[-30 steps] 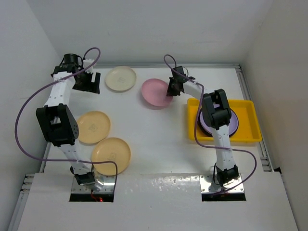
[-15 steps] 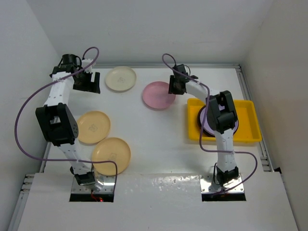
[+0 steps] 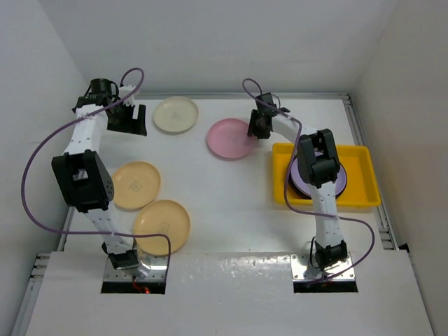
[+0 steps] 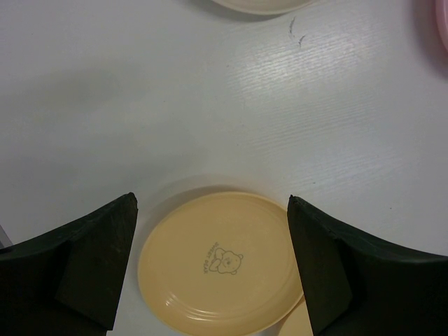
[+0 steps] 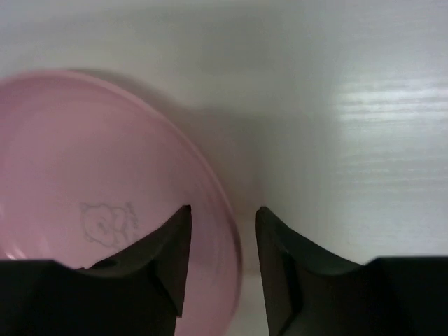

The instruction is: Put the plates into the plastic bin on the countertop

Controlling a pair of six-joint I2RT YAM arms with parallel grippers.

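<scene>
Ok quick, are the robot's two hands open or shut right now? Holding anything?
Left gripper: open, holding nothing.
Right gripper: open, fingers either side of the pink plate rim, not squeezing it.

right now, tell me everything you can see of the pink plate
The pink plate is round, shallow and glossy, plastic by the look, with a raised rim and a faint bear print near its middle. It seems to lie flat, right side up, on the white countertop, toward the far side, close beside the yellow bin but outside it. The right tool straddles the rim nearest the bin, fingers apart, one over the dish and one outside it; whether either touches cannot be told.
</scene>
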